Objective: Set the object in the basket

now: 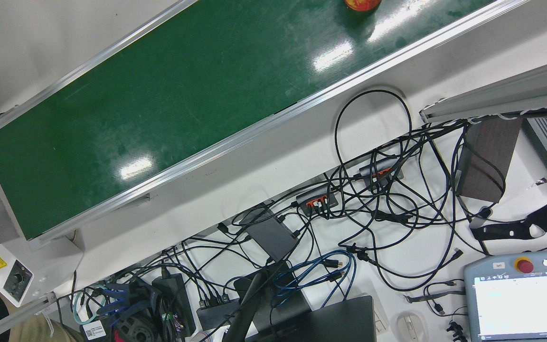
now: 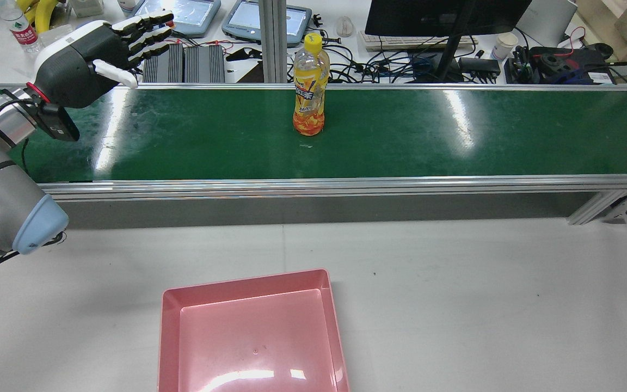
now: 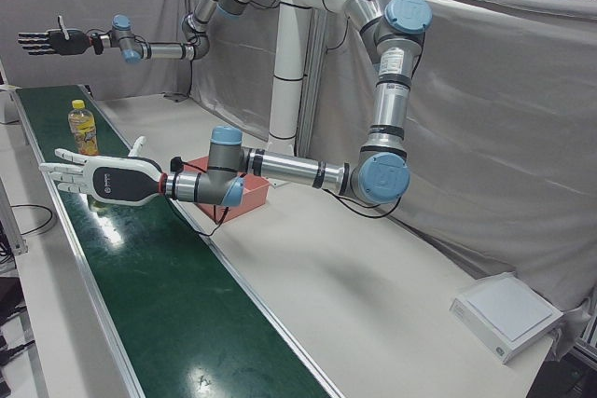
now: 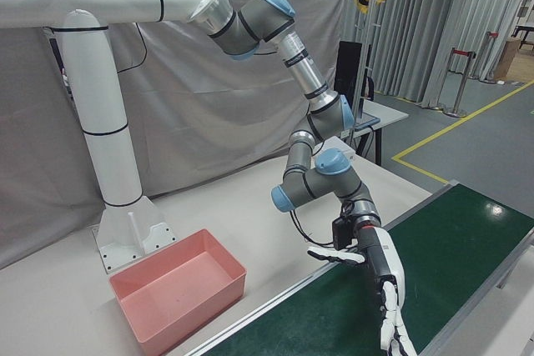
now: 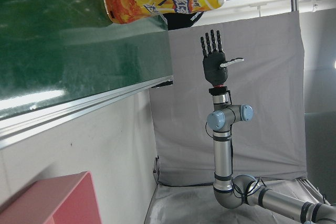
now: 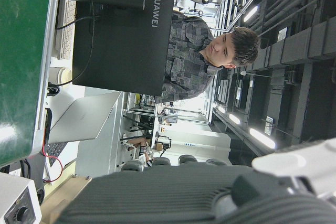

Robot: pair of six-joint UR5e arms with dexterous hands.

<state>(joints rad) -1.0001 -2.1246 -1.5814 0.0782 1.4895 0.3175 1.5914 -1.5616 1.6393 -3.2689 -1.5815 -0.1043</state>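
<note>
The bottle stands upright mid-belt, well apart from both arms. The left hand hovers over the belt's left end, fingers spread and holding nothing; the right hand is likewise splayed and empty at the far end. The basket waits on the bench, empty. I'd bring the left hand in sideways, low on the label, and close around the body without tipping it.

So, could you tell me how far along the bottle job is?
Nothing is done yet: the bottle stands upright on the green belt, and the pink basket is empty. The left hand hovers open over the belt, away from the bottle. Grasping, carrying and placing all remain.
</note>
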